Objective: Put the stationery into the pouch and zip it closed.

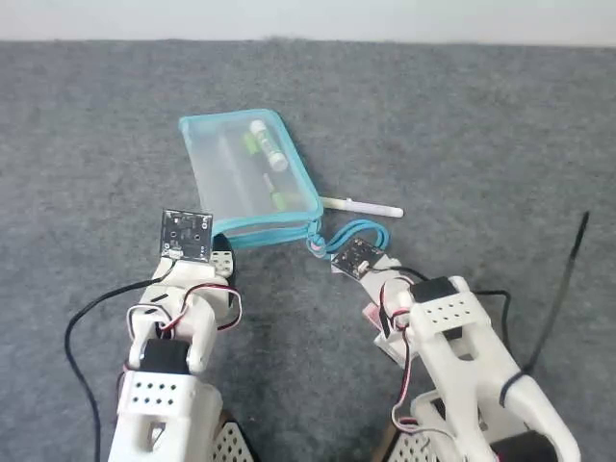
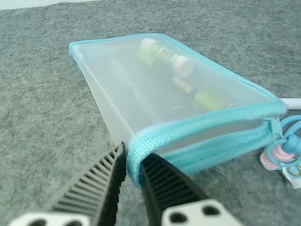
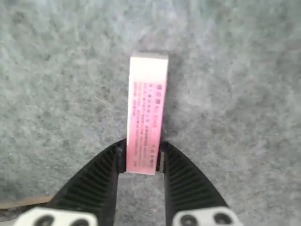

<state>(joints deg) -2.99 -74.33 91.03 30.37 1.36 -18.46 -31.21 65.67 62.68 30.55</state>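
We see the clear pouch (image 1: 245, 178) with turquoise trim lying on the grey table (image 1: 481, 115), with a green-and-white glue stick (image 2: 167, 56) and a green pen (image 2: 207, 100) inside it. A white pen (image 1: 364, 206) lies just beside the pouch's zipper-pull end, next to the pull's blue cord loop (image 1: 361, 231). Our left claw (image 2: 132, 157) is clamped on the pouch's zipper-edge corner. Our right claw (image 3: 141, 148), near the pouch's pull end, pinches a pink eraser (image 3: 147, 103) over the table.
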